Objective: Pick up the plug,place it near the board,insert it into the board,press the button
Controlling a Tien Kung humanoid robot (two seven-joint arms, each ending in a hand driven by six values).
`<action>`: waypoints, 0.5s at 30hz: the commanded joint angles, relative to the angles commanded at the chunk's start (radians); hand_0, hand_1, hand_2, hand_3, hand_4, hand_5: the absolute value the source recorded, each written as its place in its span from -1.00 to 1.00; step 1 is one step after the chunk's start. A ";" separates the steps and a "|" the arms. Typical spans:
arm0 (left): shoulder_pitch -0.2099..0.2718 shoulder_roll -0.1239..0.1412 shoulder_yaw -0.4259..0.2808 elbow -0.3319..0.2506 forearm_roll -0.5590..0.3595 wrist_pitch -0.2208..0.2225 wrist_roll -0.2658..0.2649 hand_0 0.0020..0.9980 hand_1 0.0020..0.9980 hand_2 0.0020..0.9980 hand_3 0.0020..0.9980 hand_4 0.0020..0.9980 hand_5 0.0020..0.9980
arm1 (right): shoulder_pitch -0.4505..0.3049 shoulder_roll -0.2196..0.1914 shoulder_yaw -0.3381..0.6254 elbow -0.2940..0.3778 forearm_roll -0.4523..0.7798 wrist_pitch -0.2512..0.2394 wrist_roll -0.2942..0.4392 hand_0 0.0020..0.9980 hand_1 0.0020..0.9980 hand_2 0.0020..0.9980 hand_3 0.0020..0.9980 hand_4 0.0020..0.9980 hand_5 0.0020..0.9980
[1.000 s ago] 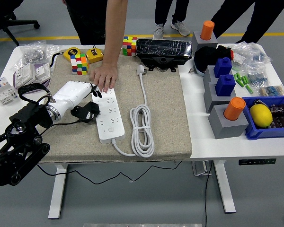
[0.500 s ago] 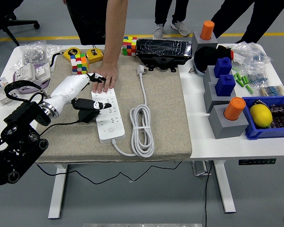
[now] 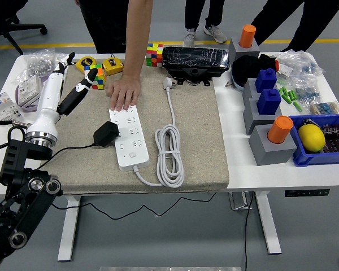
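Plug lies at the left edge of the board, left hand lifted away

The black plug [image 3: 105, 134] rests on the mat, touching the left side of the white board [image 3: 127, 137]. The left hand [image 3: 68, 84] is raised far to the left, fingers loosely spread and empty. A person's hand [image 3: 124, 93] presses the board's far end. The plug looks light, stiff and smooth; I would pinch its blocky body, not the soft cable.

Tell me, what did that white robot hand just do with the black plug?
The left hand let go of the plug and swung up and away to the table's far left, fingers open. The plug now sits alone against the power strip's left edge; whether it is fully inserted is unclear. The person's hand stayed pressed on the strip's far end, and the coiled cable did not move.
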 joint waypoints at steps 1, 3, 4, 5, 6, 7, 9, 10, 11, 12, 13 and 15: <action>0.007 0.005 0.008 -0.010 0.027 -0.018 0.039 1.00 1.00 0.96 0.94 1.00 1.00 | 0.001 0.000 0.001 0.000 0.000 -0.001 0.001 0.59 0.39 0.43 0.52 1.00 1.00; 0.019 0.015 0.021 -0.021 0.070 -0.049 0.123 1.00 1.00 0.96 0.94 1.00 1.00 | 0.003 -0.001 0.000 0.000 -0.001 -0.002 0.002 0.59 0.39 0.43 0.52 1.00 1.00; 0.023 0.018 0.025 -0.024 0.088 -0.067 0.169 1.00 1.00 0.96 0.94 1.00 1.00 | 0.004 -0.001 0.000 0.000 -0.001 -0.002 0.003 0.59 0.39 0.43 0.52 1.00 1.00; 0.030 0.023 0.034 -0.027 0.106 -0.093 0.208 1.00 1.00 0.96 0.94 1.00 1.00 | 0.004 -0.002 -0.001 0.000 0.001 -0.003 0.004 0.59 0.39 0.43 0.52 1.00 1.00; 0.034 0.027 0.043 -0.028 0.118 -0.119 0.249 1.00 1.00 0.96 0.94 1.00 1.00 | 0.004 -0.002 -0.001 0.000 0.002 -0.003 0.004 0.59 0.39 0.43 0.52 1.00 1.00; 0.037 0.032 0.055 -0.028 0.132 -0.147 0.288 1.00 0.99 0.95 0.89 1.00 1.00 | 0.004 -0.002 -0.001 0.000 0.001 -0.003 0.004 0.59 0.39 0.43 0.52 1.00 1.00; 0.040 0.038 0.072 -0.030 0.142 -0.181 0.312 1.00 0.99 0.95 0.89 1.00 1.00 | 0.002 -0.002 0.000 0.000 0.000 -0.002 0.002 0.59 0.39 0.43 0.52 1.00 1.00; 0.041 0.043 0.087 -0.033 0.146 -0.198 0.312 1.00 0.99 0.95 0.89 1.00 1.00 | 0.000 -0.003 0.002 0.000 -0.001 -0.001 0.000 0.59 0.39 0.43 0.52 1.00 1.00; 0.041 0.045 0.095 -0.037 0.148 -0.207 0.312 1.00 0.99 0.95 0.89 1.00 1.00 | -0.001 -0.003 0.002 0.000 -0.002 0.000 -0.001 0.59 0.39 0.43 0.52 1.00 1.00; 0.042 0.047 0.103 -0.042 0.150 -0.216 0.312 1.00 0.99 0.95 0.89 1.00 1.00 | -0.001 -0.003 0.001 0.000 -0.001 0.001 -0.002 0.59 0.39 0.43 0.52 1.00 1.00; 0.044 0.050 0.115 -0.049 0.153 -0.221 0.312 1.00 0.98 0.94 0.88 1.00 1.00 | -0.002 -0.003 0.001 0.000 0.001 0.002 -0.002 0.59 0.39 0.43 0.52 1.00 1.00; 0.047 0.053 0.130 -0.058 0.156 -0.226 0.312 1.00 0.98 0.94 0.88 1.00 1.00 | -0.002 -0.003 -0.001 0.000 0.003 0.002 -0.001 0.59 0.39 0.43 0.52 1.00 1.00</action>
